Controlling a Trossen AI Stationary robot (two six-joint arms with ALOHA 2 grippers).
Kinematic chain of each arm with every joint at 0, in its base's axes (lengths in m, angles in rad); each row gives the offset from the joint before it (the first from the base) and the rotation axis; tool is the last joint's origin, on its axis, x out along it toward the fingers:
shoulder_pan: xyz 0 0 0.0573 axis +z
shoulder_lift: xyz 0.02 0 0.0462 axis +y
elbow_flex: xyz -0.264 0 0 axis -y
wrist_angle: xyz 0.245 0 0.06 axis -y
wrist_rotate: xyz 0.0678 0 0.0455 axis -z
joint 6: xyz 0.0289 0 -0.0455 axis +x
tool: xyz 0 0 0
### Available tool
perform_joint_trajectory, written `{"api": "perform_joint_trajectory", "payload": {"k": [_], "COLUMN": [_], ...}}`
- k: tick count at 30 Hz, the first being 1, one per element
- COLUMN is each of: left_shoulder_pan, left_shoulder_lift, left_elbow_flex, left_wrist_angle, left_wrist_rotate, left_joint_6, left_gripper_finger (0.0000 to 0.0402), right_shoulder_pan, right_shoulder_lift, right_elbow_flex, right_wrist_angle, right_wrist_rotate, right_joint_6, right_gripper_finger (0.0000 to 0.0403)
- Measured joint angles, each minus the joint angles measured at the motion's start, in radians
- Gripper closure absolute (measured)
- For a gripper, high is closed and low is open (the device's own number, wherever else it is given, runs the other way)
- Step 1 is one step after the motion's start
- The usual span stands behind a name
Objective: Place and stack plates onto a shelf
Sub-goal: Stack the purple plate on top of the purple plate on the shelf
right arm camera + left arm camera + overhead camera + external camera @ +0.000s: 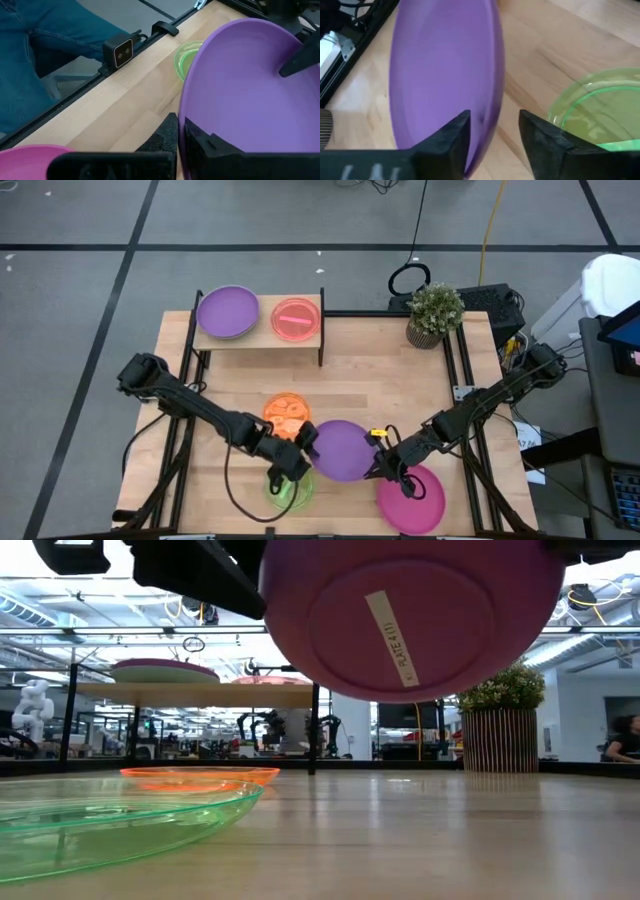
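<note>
A large purple plate (pixel 343 450) hangs in the air over the near middle of the table, its labelled underside (pixel 400 640) facing the low view. My right gripper (pixel 380 458) is shut on its right rim. My left gripper (pixel 492 132) is open at its left rim, one finger on each side of the edge. The shelf (pixel 258 335) stands at the far left and carries another purple plate (pixel 227 312) and a red-pink plate (pixel 295 318). Orange (pixel 285 413), green (pixel 288 485) and magenta (pixel 410 498) plates lie flat on the table. My right gripper pinches the purple plate's right rim (pixel 186 125), one finger under the plate and one on its inner face. It comes in from the table's right. The plate is lifted clear and roughly level. My left gripper straddles the left rim (pixel 487 125); whether a finger touches it, I cannot tell.
A potted plant (pixel 435 313) stands at the far right corner. The low camera (pixel 121 52) sits at the near edge, and a person in jeans (pixel 50 30) is just beyond it. Black frame rails run along both table sides. Bare wood lies between the shelf and the plates.
</note>
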Motion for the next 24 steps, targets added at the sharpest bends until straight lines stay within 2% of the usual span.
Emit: {"api": "perform_joint_trajectory", "payload": {"k": [7, 17, 24], "left_shoulder_pan": [0.0, 0.0, 0.008], "left_shoulder_lift": [-0.003, -0.003, -0.002], "left_elbow_flex": [0.0, 0.0, -0.001], "left_wrist_angle": [0.005, 0.009, 0.001], "left_wrist_rotate": [0.001, 0.076, 0.101], "left_joint_6": [0.002, 0.05, 0.046], "left_gripper_finger": [0.0283, 0.0365, 0.0379], "right_shoulder_pan": [-0.001, -0.002, -0.002], "right_shoulder_lift": [0.0, 0.0, 0.0], "right_elbow_flex": [0.0, 0.0, 0.0], "right_wrist_angle": [-0.01, -0.012, -0.011], "right_wrist_rotate": [-0.001, -0.004, 0.043], "right_joint_6": [0.008, 0.001, -0.012], "right_gripper_finger": [0.0401, 0.0399, 0.0389]}}
